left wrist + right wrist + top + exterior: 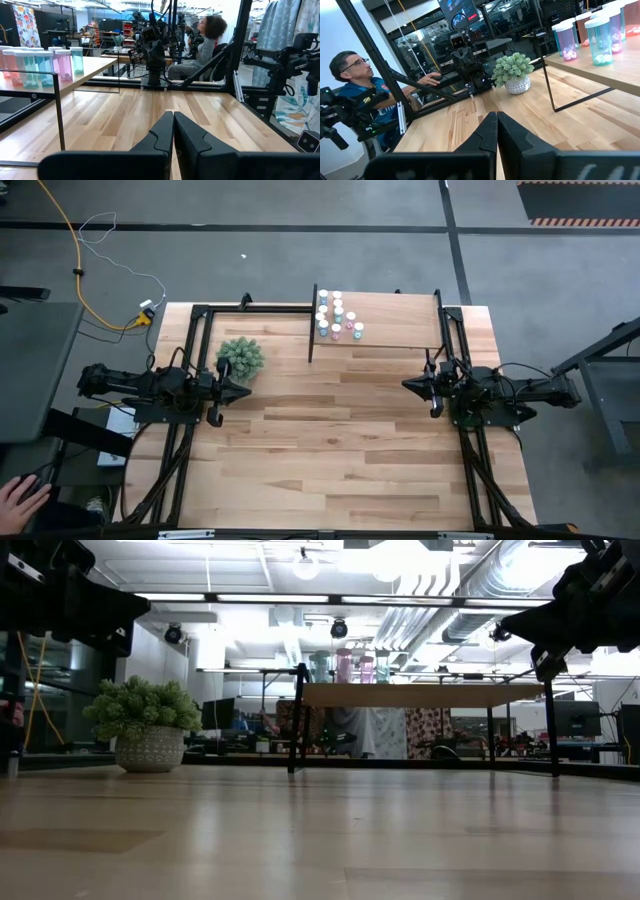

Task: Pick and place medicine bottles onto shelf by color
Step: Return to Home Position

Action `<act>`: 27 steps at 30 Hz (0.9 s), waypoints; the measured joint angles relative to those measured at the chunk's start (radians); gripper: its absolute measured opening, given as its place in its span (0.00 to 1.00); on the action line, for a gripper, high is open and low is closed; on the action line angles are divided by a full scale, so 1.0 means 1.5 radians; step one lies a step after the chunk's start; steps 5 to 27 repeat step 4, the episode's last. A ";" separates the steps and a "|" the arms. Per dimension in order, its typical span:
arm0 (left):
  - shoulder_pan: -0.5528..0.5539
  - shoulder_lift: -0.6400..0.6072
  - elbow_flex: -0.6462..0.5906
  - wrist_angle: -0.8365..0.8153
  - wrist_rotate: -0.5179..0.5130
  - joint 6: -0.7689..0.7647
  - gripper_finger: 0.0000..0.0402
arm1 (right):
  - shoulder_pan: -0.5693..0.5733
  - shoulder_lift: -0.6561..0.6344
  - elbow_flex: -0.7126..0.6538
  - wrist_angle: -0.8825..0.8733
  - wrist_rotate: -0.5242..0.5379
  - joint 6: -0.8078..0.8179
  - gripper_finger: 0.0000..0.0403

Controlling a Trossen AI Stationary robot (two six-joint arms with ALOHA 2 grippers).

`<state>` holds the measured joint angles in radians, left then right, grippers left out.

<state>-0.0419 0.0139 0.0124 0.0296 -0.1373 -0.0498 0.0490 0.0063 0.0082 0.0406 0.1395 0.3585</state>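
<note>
Near my right hand, bottles cluster on the shelf; it and my left hand are both pinched closed.

Dark, cable-draped arms with tapered black jaws

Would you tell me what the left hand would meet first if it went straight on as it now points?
Most likely the right hand, which faces it across the tabletop. The left hand points past the plant and the shelf, both off to one side.
</note>
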 joint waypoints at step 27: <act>0.000 0.000 0.000 0.000 0.000 0.000 0.01 | 0.000 0.000 0.000 0.000 0.000 0.000 0.00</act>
